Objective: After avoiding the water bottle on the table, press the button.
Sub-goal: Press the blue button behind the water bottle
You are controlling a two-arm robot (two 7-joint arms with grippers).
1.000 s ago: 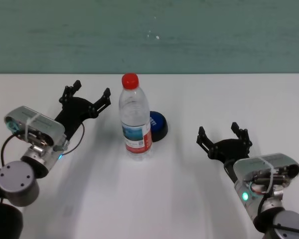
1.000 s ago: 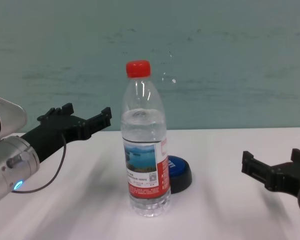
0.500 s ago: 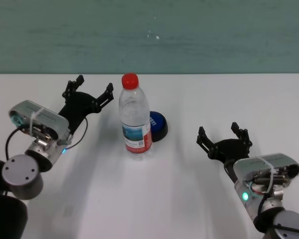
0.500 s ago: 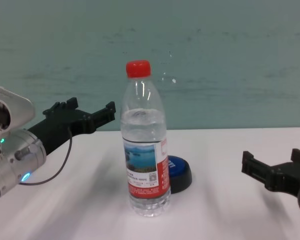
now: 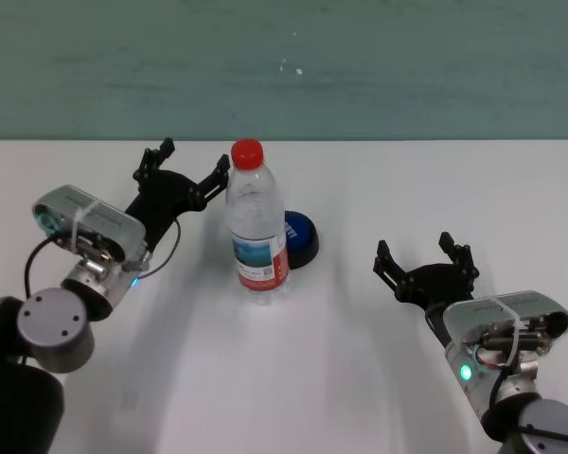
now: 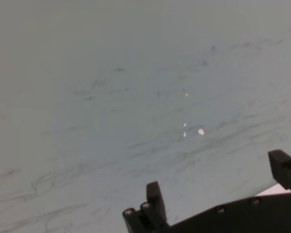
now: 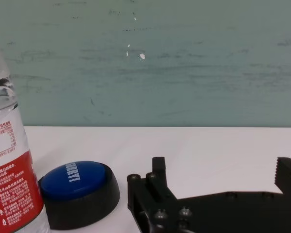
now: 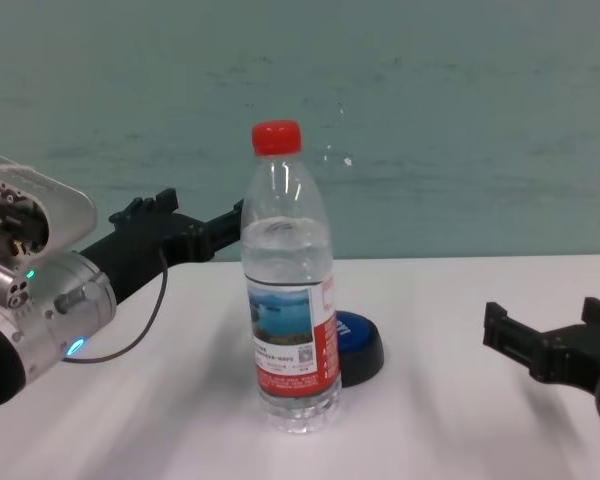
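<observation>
Left gripper, fingers spread, sits raised left of centre frame beside the water bottle, evidently skirting it toward the button behind; right gripper, also spread, idles lower right.

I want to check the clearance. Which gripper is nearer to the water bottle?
Left. The left gripper is raised, open, beside the upper part of the water bottle. The right gripper is open, low over the table, well off to the other side.

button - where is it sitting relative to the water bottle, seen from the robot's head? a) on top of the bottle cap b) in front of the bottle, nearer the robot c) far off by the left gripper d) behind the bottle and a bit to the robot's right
d: the button peeks out from behind the water bottle, on its right side, low on the table.
</observation>
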